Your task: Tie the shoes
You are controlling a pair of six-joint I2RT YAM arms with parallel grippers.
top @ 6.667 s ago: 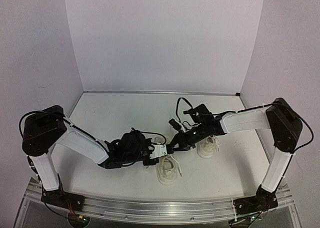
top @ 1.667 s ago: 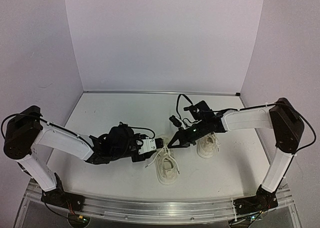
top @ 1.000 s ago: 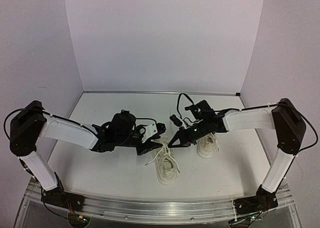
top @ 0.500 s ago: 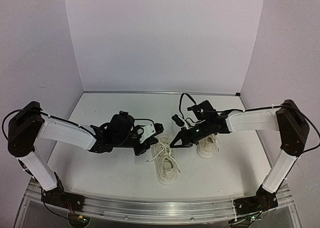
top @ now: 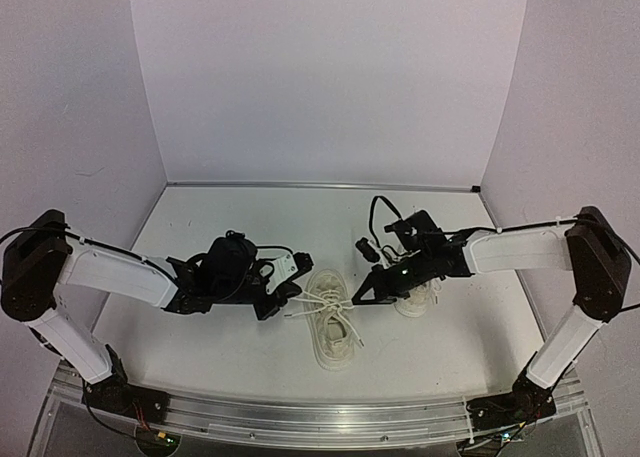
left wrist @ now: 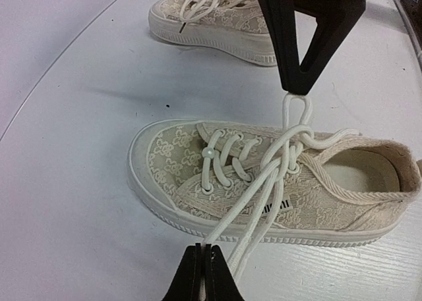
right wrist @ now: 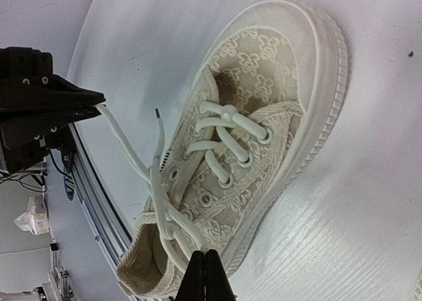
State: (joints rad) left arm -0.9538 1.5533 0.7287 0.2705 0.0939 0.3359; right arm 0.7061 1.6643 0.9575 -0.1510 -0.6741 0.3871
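The white tabletop (top: 220, 352) carries both shoes. The left arm (top: 110, 274) and the right arm (top: 520, 249) reach inward toward its middle. One cream shoe (left wrist: 264, 182) stands on its sole between the two claws. The other shoe (left wrist: 217, 21) rests just beyond it, partly under the right arm. The left claw (left wrist: 203, 251) is pressed together on strands of the white laces (left wrist: 277, 163) that run down over the near shoe's side. The right claw (right wrist: 205, 255) is likewise closed, pinching a loop of the same laces held up above the upper eyelets, where the strands cross. A small pale bead (left wrist: 209, 153) sits on the lacing near the toe
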